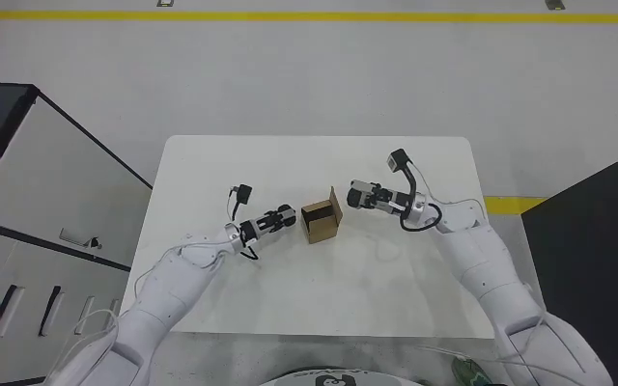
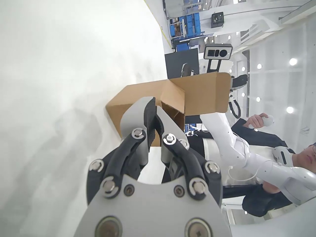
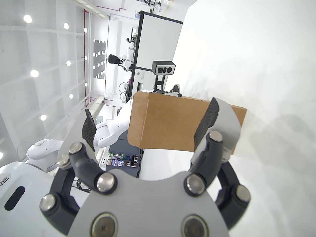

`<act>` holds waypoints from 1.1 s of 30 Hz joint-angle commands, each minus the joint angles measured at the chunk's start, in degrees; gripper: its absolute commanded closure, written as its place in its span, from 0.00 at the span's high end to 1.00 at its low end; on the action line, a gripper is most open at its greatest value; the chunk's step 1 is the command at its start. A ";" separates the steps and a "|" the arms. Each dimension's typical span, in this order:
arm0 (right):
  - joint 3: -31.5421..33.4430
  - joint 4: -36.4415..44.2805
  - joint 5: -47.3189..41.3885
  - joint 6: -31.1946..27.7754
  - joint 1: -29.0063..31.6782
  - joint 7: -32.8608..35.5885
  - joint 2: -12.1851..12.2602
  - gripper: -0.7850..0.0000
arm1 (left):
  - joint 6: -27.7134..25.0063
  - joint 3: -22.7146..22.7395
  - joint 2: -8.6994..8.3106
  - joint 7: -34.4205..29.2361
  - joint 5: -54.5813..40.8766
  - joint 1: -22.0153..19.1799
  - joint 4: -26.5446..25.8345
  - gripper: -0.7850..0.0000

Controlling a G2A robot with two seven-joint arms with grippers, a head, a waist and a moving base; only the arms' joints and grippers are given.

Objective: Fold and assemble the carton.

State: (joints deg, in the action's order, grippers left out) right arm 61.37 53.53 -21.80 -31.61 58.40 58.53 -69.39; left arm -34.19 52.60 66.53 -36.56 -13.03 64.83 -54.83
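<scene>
Top view: carton (image 1: pixel 320 221) sits between left pincer (image 1: pixel 291 213) and right pincer (image 1: pixel 351 196).

White table (image 1: pixel 212 174); brown carton (image 1: pixel 320 222) sits near its middle, one flap upright.

Plain brown carton (image 1: pixel 320 223), white table (image 1: pixel 241 164), silver-grey right gripper (image 3: pixel 151 109), black ribbed pads (image 3: pixel 207 120), yellow floor stripe (image 1: pixel 309 15) beyond the table

One carton (image 1: pixel 320 222), one table (image 1: pixel 290 164), two grippers: left gripper (image 1: pixel 290 213), right gripper (image 1: pixel 352 196)
</scene>
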 commanded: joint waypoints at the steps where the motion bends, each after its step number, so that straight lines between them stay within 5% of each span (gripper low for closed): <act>1: 0.26 0.72 0.42 0.63 0.29 -0.05 0.17 1.00 | 0.83 -0.14 0.06 -0.64 0.18 0.11 -0.09 0.00; 25: 0.17 1.85 0.86 3.04 0.07 1.24 0.40 1.00 | 1.98 -2.14 1.61 -2.30 0.02 -1.00 0.63 0.00; 33: 4.34 8.84 9.50 13.48 -0.29 4.81 2.92 1.00 | 1.98 -2.14 1.61 -2.30 0.02 -1.00 0.63 0.00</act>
State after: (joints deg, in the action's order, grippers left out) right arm 64.98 60.87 -14.33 -20.80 58.40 62.60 -66.91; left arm -32.21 50.46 68.14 -38.86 -13.01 63.83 -54.20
